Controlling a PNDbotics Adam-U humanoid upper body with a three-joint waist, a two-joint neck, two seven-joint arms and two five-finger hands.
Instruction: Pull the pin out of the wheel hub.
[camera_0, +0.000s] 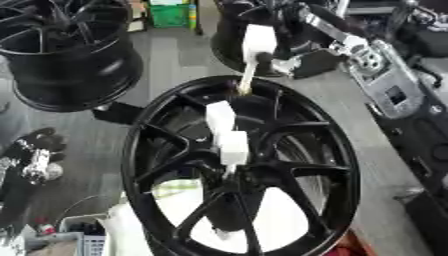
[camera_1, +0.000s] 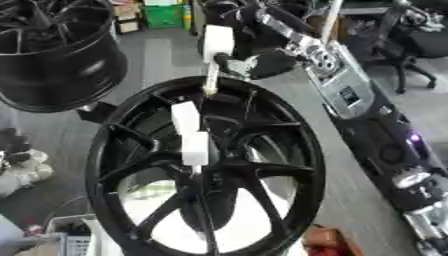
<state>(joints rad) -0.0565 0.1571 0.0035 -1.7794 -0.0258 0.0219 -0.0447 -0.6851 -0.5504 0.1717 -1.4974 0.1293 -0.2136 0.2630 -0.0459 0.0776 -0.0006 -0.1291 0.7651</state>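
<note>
While right hand (camera_0: 278, 59) curls round white-handled pin (camera_0: 252, 60) at wheel hub (camera_0: 241, 165) far rim, we judge extraction done; next we carry pin away. Left hand (camera_0: 33, 155) idle, fingers unclear.

We're in a workshop, prob. an automotive or robotics lab: big black multi-spoke alloy wheel rim (camera_0: 241, 165) up front, a second black rim (camera_0: 66, 50) standing on the grey floor (camera_0: 171, 60) behind, green crate (camera_0: 171, 14) at the far wall, black office chair (camera_1: 411, 42) to the right.
</note>
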